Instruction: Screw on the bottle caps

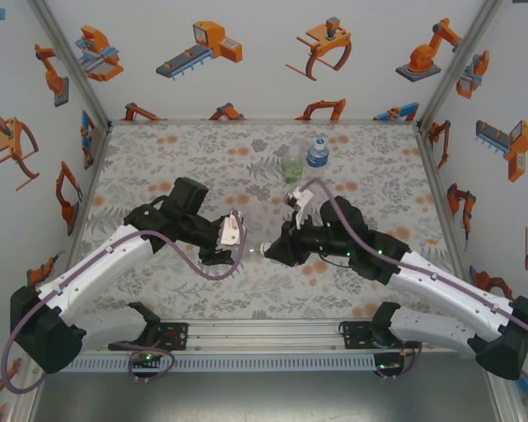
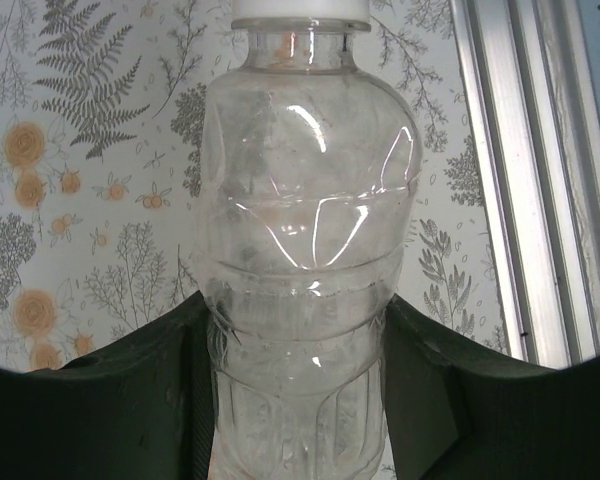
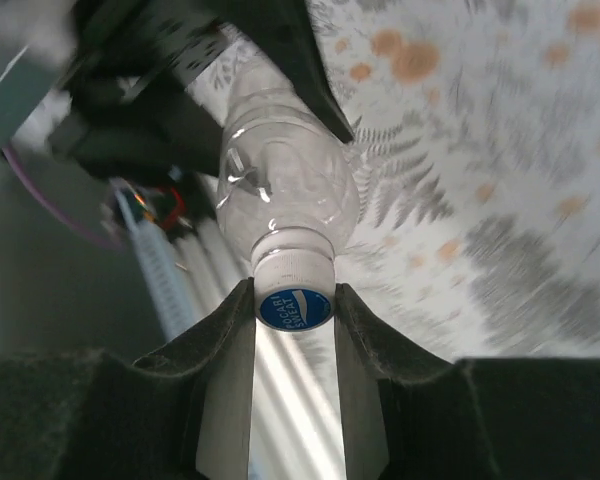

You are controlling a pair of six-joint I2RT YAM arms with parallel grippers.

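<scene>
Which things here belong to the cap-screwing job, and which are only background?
For the job: clear bottle, held by the left gripper; its cap, pinched by the right gripper; green-label bottle; blue-label bottle.
Not for the job: floral tablecloth; metal rail; robot pictures on the walls.

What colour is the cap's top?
Blue with white lettering; the cap shows best in the right wrist view.

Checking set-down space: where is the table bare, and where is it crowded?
Bare: far-left cloth behind the left arm; near strip between both arms. Crowded: centre, around the clear bottle; far middle, by the green-label bottle and blue-label bottle.
</scene>
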